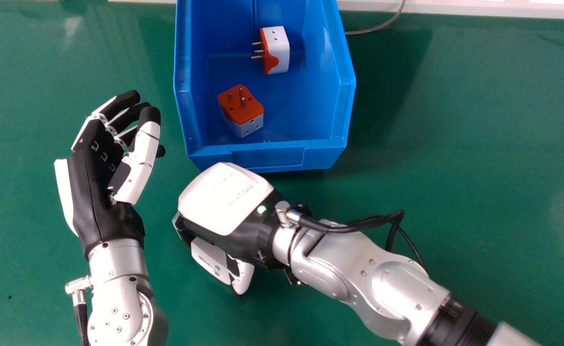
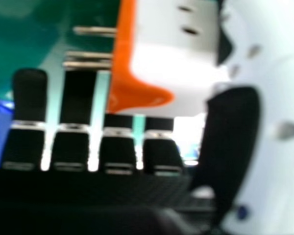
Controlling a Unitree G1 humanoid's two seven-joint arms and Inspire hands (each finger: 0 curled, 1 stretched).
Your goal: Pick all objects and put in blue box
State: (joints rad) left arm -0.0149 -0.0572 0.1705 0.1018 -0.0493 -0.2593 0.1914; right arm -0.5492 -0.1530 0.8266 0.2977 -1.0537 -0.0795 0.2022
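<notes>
The right hand [image 1: 224, 202] sits near the blue box's [image 1: 267, 156] front edge, fingers curled round an adapter [image 1: 207, 262]; a gap separates the box from the left hand [image 1: 94, 192], fingers loosely bent.

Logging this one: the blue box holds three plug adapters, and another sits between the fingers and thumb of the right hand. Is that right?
The count is off: the head view shows two plug adapters in the blue box, not three. Another adapter does sit between the fingers and thumb of the right hand.

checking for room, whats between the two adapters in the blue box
Bare floor of the blue box lies between the farther adapter and the nearer adapter, in the head view.
</notes>
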